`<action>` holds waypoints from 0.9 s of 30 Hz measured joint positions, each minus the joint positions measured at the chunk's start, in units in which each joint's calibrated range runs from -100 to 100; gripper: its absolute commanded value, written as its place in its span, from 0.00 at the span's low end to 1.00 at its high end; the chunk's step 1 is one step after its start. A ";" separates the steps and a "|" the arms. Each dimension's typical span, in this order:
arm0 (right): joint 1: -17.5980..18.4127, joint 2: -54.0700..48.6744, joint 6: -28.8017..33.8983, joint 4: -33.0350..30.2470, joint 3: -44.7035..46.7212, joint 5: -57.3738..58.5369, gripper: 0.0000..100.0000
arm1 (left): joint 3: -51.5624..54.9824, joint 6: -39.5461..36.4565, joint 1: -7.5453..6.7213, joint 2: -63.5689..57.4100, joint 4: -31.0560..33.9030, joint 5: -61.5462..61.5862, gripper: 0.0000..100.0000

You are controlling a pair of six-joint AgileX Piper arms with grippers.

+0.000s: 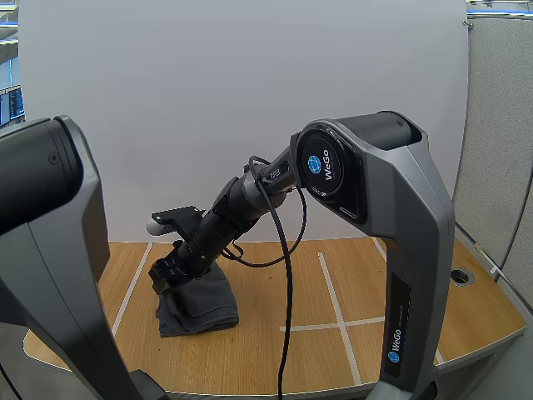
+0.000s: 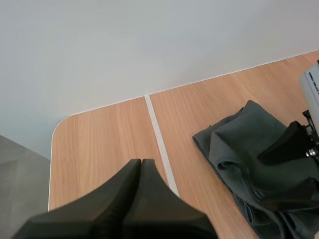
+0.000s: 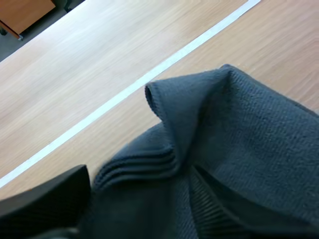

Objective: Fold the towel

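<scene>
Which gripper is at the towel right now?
The right gripper, down at the dark grey towel. The left gripper is shut on nothing, over the bare table beside a white tape line, apart from the towel.

You're in a robotics lab or test bay: a wooden table [image 1: 233,358] marked off with white tape lines [image 1: 331,292], a plain white board [image 1: 241,100] standing behind the table, a grey partition [image 1: 500,125] at the table's right, and a left arm [image 1: 50,250] and logo-bearing right arm [image 1: 408,250] rising at the table's near edge.
</scene>
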 measured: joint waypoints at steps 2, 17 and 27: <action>0.00 0.00 -0.11 0.23 0.00 -0.55 1.00 | 0.00 -0.10 0.00 0.00 0.54 0.00 0.00; -7.00 -3.62 0.09 -3.05 -0.15 10.63 0.00 | 0.00 -0.10 0.00 0.00 1.04 0.00 0.00; -8.46 -3.62 -0.12 -4.23 3.43 17.41 0.00 | 0.00 -0.10 -2.12 -0.11 5.83 0.00 0.00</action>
